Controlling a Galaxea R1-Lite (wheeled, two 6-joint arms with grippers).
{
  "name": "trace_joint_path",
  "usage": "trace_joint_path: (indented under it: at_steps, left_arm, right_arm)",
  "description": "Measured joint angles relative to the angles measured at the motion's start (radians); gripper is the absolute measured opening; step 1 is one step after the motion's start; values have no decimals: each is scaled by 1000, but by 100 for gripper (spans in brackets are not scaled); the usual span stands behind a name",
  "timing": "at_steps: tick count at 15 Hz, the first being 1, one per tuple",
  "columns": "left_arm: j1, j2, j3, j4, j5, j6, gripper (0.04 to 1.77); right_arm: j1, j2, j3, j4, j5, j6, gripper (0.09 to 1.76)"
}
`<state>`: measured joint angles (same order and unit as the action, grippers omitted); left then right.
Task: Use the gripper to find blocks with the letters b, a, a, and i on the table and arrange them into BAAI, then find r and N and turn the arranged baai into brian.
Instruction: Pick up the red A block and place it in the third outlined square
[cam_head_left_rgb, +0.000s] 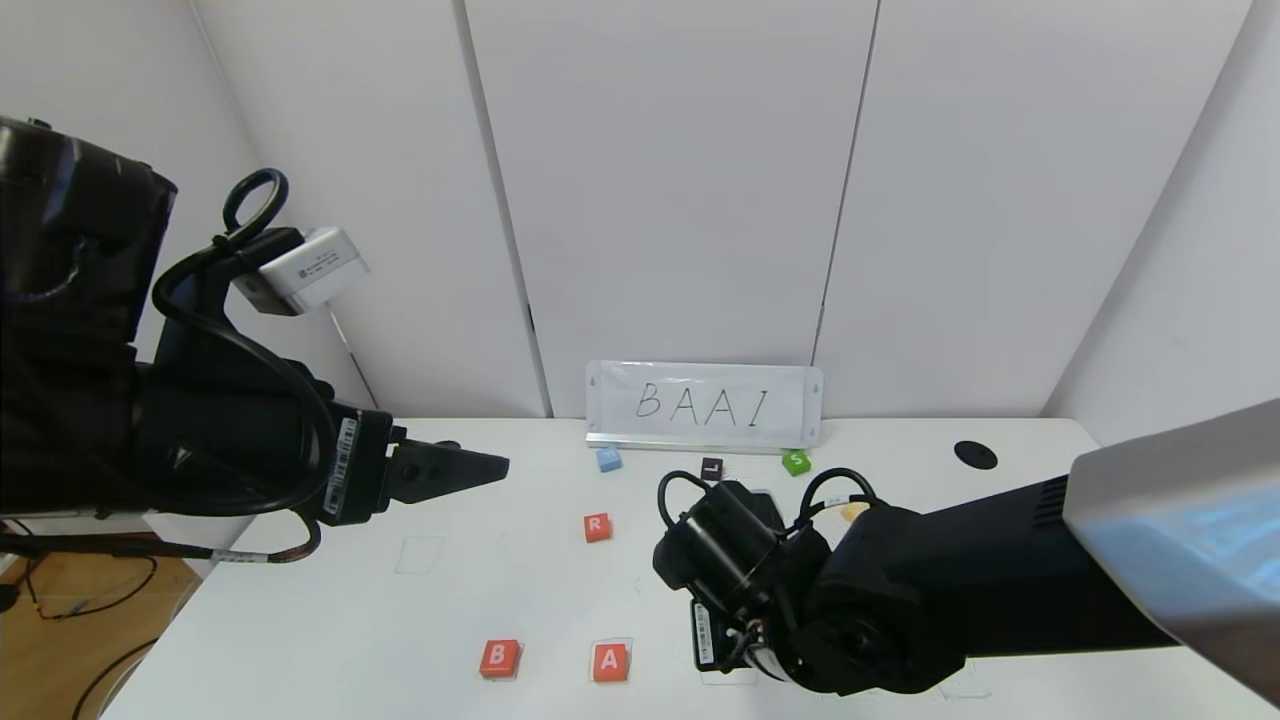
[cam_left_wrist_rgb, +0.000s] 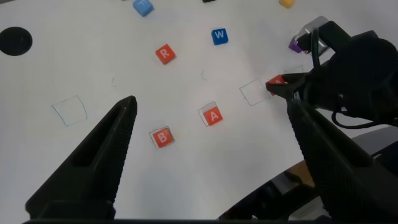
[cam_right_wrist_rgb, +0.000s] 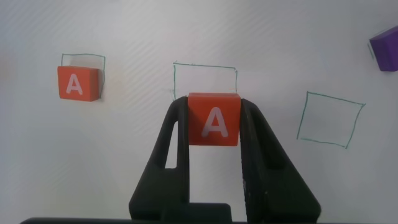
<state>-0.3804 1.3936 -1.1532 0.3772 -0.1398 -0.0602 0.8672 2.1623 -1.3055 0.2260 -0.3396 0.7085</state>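
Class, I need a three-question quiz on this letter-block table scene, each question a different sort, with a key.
1. True or false: the right hand grips an A block.
2. Which letters are already placed in the front row? (a) B, A (b) R, W (c) S, L
3. Fill in: the sign at the back reads ____.

Key: 1 true. 2 (a): the B block and another A block. 3 BAAI.

My right gripper (cam_right_wrist_rgb: 214, 124) is low, fingers clamped. My left gripper (cam_left_wrist_rgb: 211, 137) hangs raised at my left, jaws spread.
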Motion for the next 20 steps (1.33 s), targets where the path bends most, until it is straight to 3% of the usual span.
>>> trace_joint_path:
  at_steps: [15,20]
  left_arm:
    - [-20,-2,9,-1,2,0,172]
    - [-21,-3,9,-1,2,1,172]
  right_arm:
    - [7,104,-20,-23,20,48,53]
    - [-2,135,-40,-25,-14,63,53]
